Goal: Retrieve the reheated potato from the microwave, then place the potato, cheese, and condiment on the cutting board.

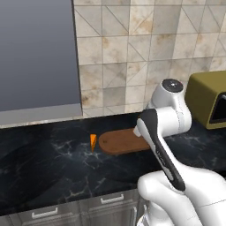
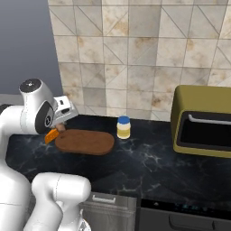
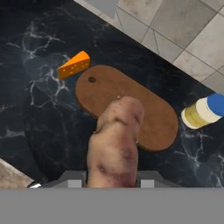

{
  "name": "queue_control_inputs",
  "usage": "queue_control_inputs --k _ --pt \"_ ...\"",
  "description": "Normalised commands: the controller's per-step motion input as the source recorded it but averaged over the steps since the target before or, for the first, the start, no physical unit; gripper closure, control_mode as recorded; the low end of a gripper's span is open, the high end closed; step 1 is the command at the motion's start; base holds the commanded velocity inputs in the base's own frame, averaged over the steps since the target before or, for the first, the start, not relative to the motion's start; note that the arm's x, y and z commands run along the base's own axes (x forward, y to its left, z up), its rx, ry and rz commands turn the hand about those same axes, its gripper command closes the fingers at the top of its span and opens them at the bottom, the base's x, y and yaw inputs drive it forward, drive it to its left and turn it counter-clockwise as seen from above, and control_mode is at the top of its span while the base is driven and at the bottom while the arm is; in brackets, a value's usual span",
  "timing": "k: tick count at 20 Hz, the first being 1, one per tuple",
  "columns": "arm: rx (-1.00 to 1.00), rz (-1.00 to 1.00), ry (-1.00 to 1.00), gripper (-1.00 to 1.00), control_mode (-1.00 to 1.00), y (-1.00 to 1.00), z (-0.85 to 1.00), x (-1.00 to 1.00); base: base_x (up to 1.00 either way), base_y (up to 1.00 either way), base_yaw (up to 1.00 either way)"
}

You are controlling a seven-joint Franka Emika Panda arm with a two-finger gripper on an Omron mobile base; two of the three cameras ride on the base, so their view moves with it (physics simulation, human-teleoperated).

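Gripping the potato [image 3: 114,144] above the cutting board [image 3: 151,109], cheese [image 3: 74,64] just off its end, condiment [image 2: 123,127] beside its far edge.

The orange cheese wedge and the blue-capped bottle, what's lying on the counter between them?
The flat reddish-brown oval cutting board lies between the orange cheese wedge and the pale yellowish blue-capped condiment bottle; the hand view and right base view show it.

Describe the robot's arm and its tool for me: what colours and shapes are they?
The arm is glossy white, built of rounded, bulging segments with dark bands at the joints and a round dark-capped disc on top. The tool at its end is a small grey-white block with short dark tips.
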Motion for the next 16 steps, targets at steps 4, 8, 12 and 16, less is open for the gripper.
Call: queue_control_inputs --k 4,8,12,16 --pt "0.00 -0.17 0.00 1.00 -1.00 0.27 -0.18 0.53 0.00 0.00 0.00" --pt "0.02 -0.13 0.08 1.00 -1.00 0.27 -0.22 0.42 0.00 0.00 0.00" --pt "0.21 0.00 0.22 1.00 -1.00 0.05 -0.18 0.05 0.00 0.00 0.00" --pt "0.32 0.00 0.26 1.00 -1.00 0.15 -0.29 0.25 0.00 0.00 0.00"
